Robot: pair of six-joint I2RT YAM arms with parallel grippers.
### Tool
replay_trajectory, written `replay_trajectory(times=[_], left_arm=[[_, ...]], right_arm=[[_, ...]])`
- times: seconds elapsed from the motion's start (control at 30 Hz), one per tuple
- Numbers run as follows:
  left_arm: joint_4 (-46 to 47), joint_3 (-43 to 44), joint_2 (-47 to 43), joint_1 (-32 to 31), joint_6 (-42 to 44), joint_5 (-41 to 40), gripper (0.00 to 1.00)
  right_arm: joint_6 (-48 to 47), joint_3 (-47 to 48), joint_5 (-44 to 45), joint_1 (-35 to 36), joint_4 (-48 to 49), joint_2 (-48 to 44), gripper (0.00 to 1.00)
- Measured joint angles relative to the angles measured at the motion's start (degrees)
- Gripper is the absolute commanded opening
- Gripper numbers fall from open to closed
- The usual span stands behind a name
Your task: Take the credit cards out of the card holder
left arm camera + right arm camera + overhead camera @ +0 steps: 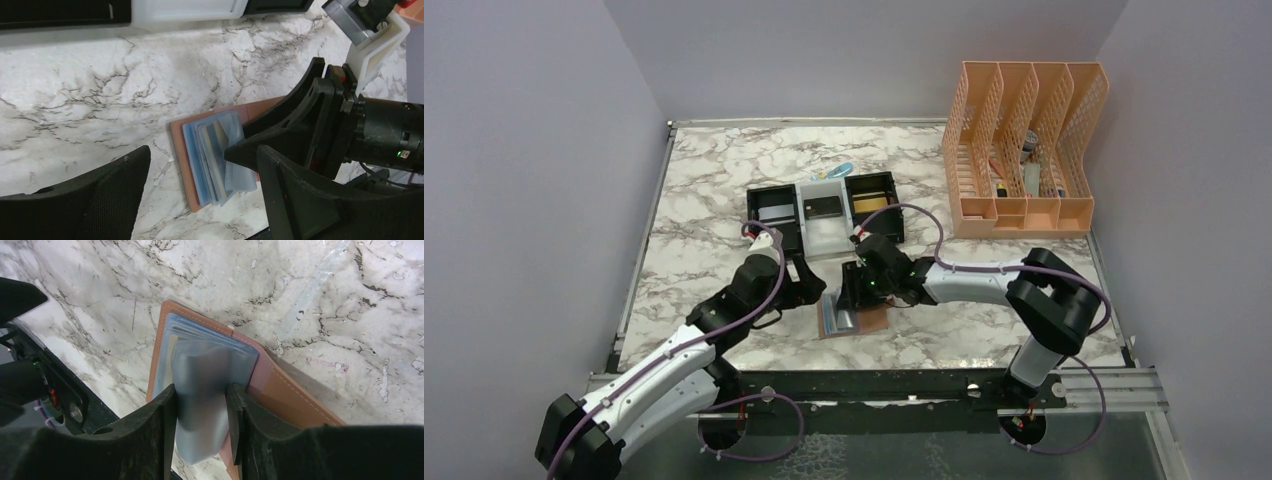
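On the marbled counter (714,200) the card holder (290,390) lay open between the arms, right fingers (155,435) pinching 1 buckled pale pocket (205,370), left fingers (95,200) spread wide alongside, clear of it, so a pull looked likely to drag the whole holder up.

The marble table (714,200) bore an open tan card holder (874,322) near the front, a three-compartment tray (824,238) mid-table, and a peach rack (1024,215) far right.
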Motion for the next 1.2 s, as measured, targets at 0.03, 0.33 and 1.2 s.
replay_trajectory(times=[0.03,0.33,1.2], left_arm=[[0.87,-0.5,0.46,0.0,-0.02,0.94,0.8],[6.71,-2.99,4.9,0.0,-0.09,8.57,0.74],[30.99,-3.67,27.74,-1.99,0.31,28.26,0.71]], right_arm=[[0.13,-0.5,-0.44,-0.17,0.7,-0.17,0.39],[1.77,-5.18,-2.97,-2.45,4.96,-1.77,0.32],[13.66,-17.86,-13.81,-9.9,24.22,-3.15,0.42]])
